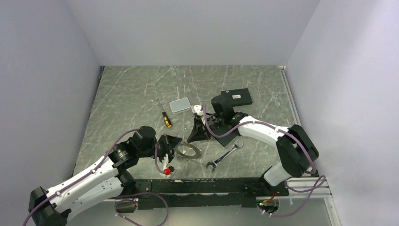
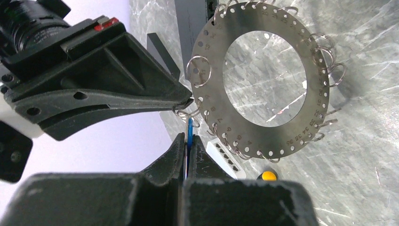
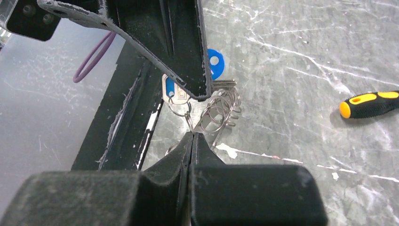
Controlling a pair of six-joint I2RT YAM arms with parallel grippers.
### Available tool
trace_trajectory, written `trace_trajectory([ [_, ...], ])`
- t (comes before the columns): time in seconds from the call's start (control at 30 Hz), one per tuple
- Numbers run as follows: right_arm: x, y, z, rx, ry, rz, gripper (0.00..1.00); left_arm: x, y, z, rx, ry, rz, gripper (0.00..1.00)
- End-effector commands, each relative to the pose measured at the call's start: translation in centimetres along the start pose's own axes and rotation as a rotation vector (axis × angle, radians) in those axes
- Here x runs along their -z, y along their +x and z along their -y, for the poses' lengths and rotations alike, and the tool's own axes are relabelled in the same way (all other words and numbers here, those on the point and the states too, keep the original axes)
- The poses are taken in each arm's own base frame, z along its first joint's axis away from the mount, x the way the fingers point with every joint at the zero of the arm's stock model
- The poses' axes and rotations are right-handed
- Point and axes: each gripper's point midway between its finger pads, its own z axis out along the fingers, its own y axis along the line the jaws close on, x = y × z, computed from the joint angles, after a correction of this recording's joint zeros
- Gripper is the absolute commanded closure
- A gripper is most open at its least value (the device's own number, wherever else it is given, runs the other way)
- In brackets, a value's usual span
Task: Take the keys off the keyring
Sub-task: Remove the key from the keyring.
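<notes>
The keyring [image 1: 190, 151] is a flat grey metal disc [image 2: 310, 108] with numbered holes and small wire rings round its rim, held just above the table between the two grippers. My left gripper [image 2: 188, 141] is shut on a thin blue key [image 2: 189, 129] hanging from the rim. The same blue-tagged key [image 3: 214, 59] shows between the left fingers in the right wrist view, with a silver key [image 3: 175, 92] beside it. My right gripper [image 3: 193, 135] is shut on a small wire ring [image 3: 187, 120] at that same spot. Both gripper tips nearly touch.
A silver wrench [image 1: 225, 155] lies right of the keyring. A yellow-and-black screwdriver [image 1: 165, 119] and a pale plastic card [image 1: 180, 104] lie further back, and a black flat rectangle [image 1: 236, 97] sits behind the right arm. The black frame rail [image 1: 207, 181] runs along the near edge.
</notes>
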Motion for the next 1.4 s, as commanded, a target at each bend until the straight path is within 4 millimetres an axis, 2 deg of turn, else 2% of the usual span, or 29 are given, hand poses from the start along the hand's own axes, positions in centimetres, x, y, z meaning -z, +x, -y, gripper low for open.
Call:
trace_trajectory([
  [0.0,0.9,-3.3,0.8,0.005,0.053,0.147,1.00,-0.1,-0.1,-0.8,0.029,-0.039,0.004,1.00],
  [0.27,0.9,-3.1,0.4,-0.111,0.071,0.234,1.00,-0.3,-0.1,-0.3,0.048,-0.038,0.008,1.00],
  [0.4,1.1,-3.4,0.6,-0.162,0.098,0.278,1.00,-0.4,0.0,0.1,0.061,-0.038,0.007,1.00],
  [0.57,1.0,-2.6,1.1,-0.234,0.125,0.297,1.00,-0.5,0.0,0.6,0.078,-0.043,0.004,1.00],
  [0.73,1.1,-2.6,1.4,-0.284,0.143,0.336,1.00,-0.7,0.1,0.7,0.101,-0.053,0.004,1.00],
  [1.17,1.5,-3.0,2.1,-0.306,0.226,0.404,1.00,-1.8,0.0,0.9,0.218,-0.051,0.015,1.00],
  [1.37,1.4,-3.1,2.2,-0.295,0.241,0.415,1.00,-2.4,-0.7,0.9,0.267,-0.041,0.034,1.00],
])
